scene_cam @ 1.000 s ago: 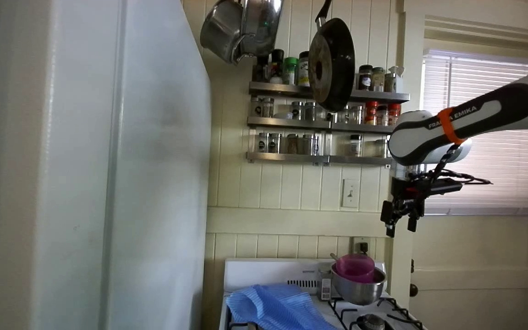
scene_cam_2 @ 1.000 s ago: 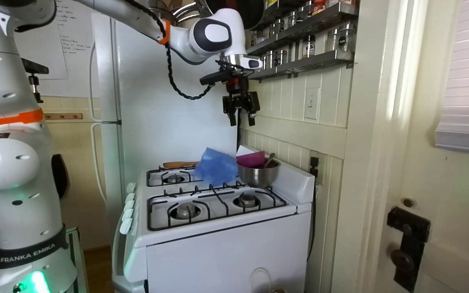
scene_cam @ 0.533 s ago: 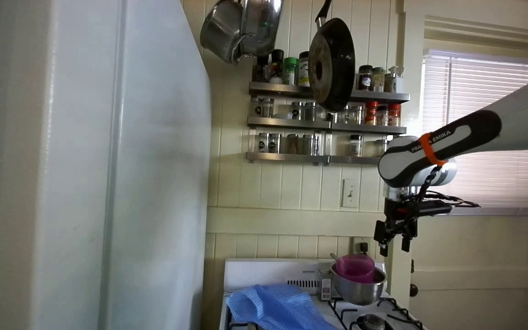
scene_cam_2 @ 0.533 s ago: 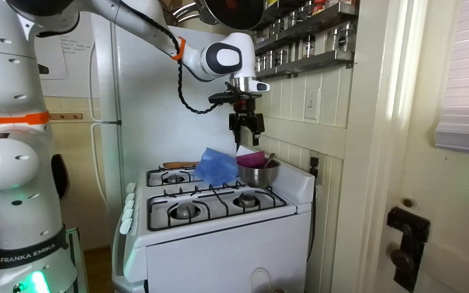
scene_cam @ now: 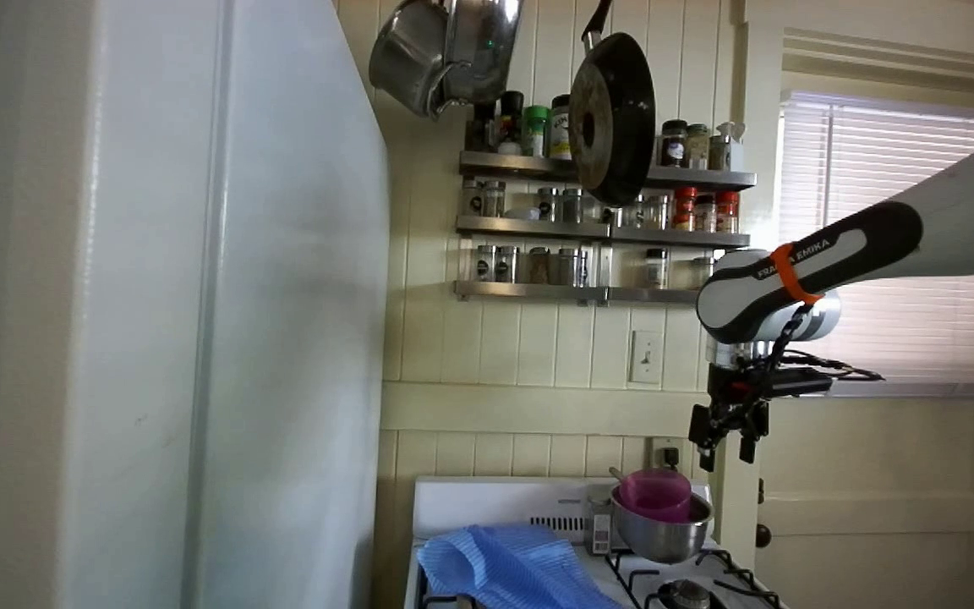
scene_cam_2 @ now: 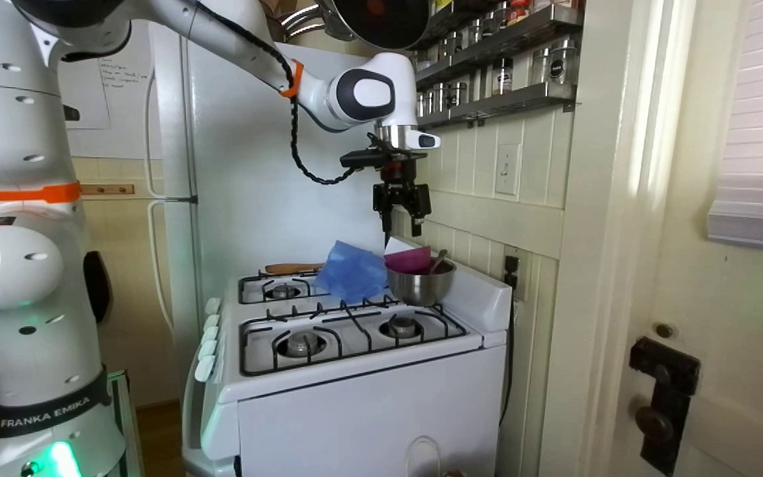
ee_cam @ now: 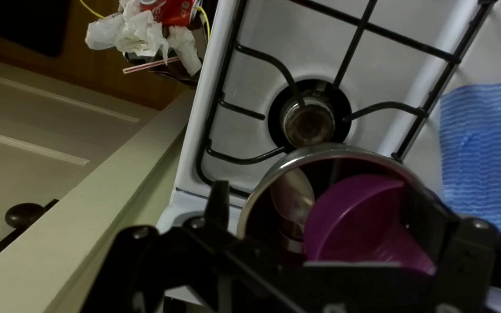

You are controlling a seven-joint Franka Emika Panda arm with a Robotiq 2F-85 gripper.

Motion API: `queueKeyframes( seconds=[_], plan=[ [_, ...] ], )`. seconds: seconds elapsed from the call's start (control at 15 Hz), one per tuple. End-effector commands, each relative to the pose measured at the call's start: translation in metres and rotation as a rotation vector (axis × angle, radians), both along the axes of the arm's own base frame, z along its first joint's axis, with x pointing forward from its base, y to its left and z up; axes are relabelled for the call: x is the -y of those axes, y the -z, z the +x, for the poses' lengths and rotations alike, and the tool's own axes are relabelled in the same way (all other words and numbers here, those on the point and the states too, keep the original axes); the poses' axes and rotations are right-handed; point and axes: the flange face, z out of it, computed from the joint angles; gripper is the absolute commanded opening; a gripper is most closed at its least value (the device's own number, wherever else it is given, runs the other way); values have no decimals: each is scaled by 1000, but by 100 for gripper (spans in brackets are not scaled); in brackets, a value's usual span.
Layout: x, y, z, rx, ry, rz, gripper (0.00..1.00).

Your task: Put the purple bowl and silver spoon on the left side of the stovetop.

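Note:
The purple bowl point(scene_cam: 654, 497) leans tilted inside the silver pot point(scene_cam: 660, 540) at the back of the white stovetop point(scene_cam: 495, 501); both also show in an exterior view, the bowl point(scene_cam_2: 409, 260) above the pot point(scene_cam_2: 421, 287). The silver spoon point(scene_cam_2: 438, 260) stands in the pot beside the bowl. In the wrist view the spoon point(ee_cam: 293, 195) lies left of the bowl point(ee_cam: 342, 213), within the pot's rim point(ee_cam: 294, 160). My gripper point(scene_cam_2: 401, 228) is open and empty above the pot, apart from it, pointing down. Its dark fingers hide the pot's near part in the wrist view point(ee_cam: 322, 204).
A blue cloth point(scene_cam_2: 352, 273) lies on the stovetop beside the pot, with a wooden utensil point(scene_cam_2: 292, 268) beyond. A small box point(scene_cam: 600, 529) stands by the back panel. Spice shelves point(scene_cam: 529, 291) and a hanging pan point(scene_cam: 614, 118) are on the wall above. A fridge point(scene_cam_2: 275, 165) stands beside the stove.
My gripper has come down toward the pot and shifted slightly sideways during the first half second, then barely moved. It has stayed open. The bowl, spoon and pot have not moved.

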Motion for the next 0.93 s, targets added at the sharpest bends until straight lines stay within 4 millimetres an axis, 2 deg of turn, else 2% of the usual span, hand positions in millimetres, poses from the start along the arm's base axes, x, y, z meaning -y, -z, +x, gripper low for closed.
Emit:
queueKeyframes(
  seconds=[0.0,0.87],
  plan=[
    [0,-1,0,-1,0,0,100],
    [-2,9,6,25,1,25,100]
  ],
)
